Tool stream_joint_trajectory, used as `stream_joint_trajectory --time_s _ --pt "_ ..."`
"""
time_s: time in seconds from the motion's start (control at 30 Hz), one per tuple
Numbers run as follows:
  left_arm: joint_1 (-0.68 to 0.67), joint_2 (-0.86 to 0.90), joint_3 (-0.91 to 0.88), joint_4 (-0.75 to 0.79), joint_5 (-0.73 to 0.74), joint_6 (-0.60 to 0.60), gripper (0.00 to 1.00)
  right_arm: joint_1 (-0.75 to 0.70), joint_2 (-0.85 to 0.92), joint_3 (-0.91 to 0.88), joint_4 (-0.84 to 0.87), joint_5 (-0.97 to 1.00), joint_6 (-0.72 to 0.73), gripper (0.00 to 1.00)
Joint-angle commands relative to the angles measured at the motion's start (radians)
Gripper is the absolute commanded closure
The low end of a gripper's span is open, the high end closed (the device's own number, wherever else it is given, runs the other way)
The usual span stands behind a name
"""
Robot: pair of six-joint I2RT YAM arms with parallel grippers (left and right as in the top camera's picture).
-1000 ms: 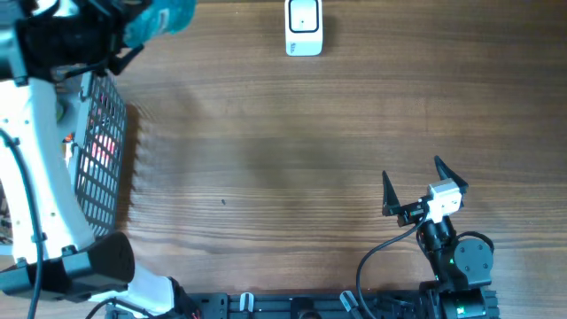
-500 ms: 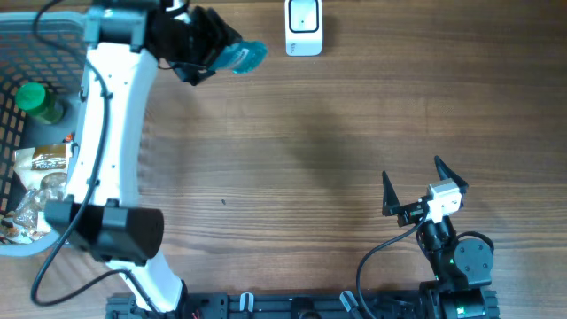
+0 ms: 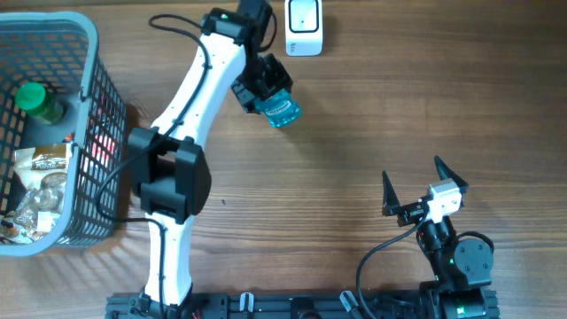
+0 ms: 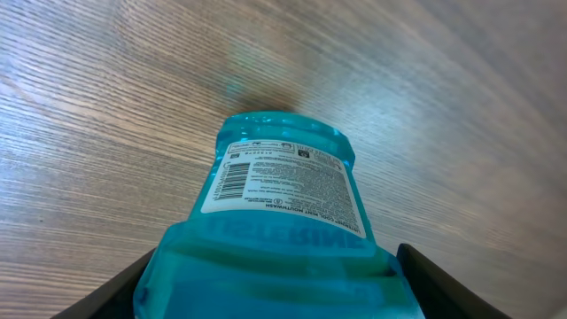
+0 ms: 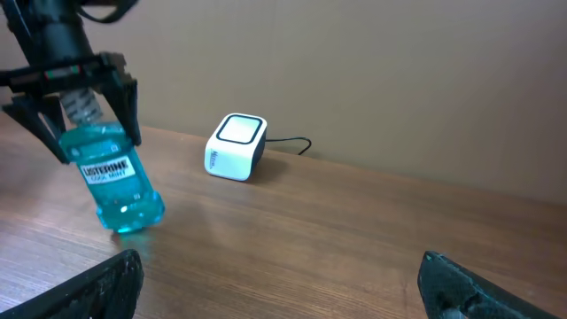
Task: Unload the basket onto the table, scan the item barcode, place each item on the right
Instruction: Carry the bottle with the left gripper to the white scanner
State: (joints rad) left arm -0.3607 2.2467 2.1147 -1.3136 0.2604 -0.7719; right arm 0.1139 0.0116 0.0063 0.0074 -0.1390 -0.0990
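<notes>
A clear blue mouthwash bottle [image 3: 281, 111] is in my left gripper [image 3: 264, 84], whose jaws are shut on its upper part. It hangs tilted over the table, just below and left of the white scanner [image 3: 304, 27]. In the left wrist view the bottle [image 4: 283, 221] fills the space between the jaws, and its back label with the barcode [image 4: 232, 180] faces the camera. The right wrist view shows the bottle [image 5: 113, 182] with its front label, left of the scanner [image 5: 236, 146]. My right gripper [image 3: 413, 173] stands open and holds nothing, at the lower right.
A grey wire basket [image 3: 97, 106] stands at the left edge with a green-capped bottle [image 3: 37, 100] and snack packets [image 3: 40, 168] inside. A black cable [image 5: 292, 143] runs from the scanner along the back wall.
My left arm has swung right from over the basket, carrying the blue bottle to a spot just below and left of the scanner. The right arm has not moved.
</notes>
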Motion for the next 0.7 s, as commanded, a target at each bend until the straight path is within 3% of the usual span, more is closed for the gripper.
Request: stream_joint_trajectory --time_s 0.0,0.07,0.13,0.5,0.67 --pt "-0.038 0.016 0.03 -0.013 -0.054 0.002 0.33 -0.004 -0.007 -0.001 0.003 -0.016 -0.006 0.01" --pt "-0.054 0.02 0.03 -0.025 -0.065 -0.004 0.37 -0.004 -0.007 -0.001 0.003 -0.016 -0.006 0.0" --pt "-0.063 0.02 0.03 -0.03 -0.078 -0.103 0.36 -0.004 -0.007 -0.001 0.003 -0.016 -0.006 0.0" --pt "-0.063 0.02 0.03 -0.062 -0.104 -0.808 0.31 -0.004 -0.007 -0.001 0.003 -0.016 -0.006 0.0" --pt "-0.063 0.02 0.03 -0.071 -0.013 -1.115 0.27 -0.004 -0.007 -0.001 0.003 -0.016 -0.006 0.0"
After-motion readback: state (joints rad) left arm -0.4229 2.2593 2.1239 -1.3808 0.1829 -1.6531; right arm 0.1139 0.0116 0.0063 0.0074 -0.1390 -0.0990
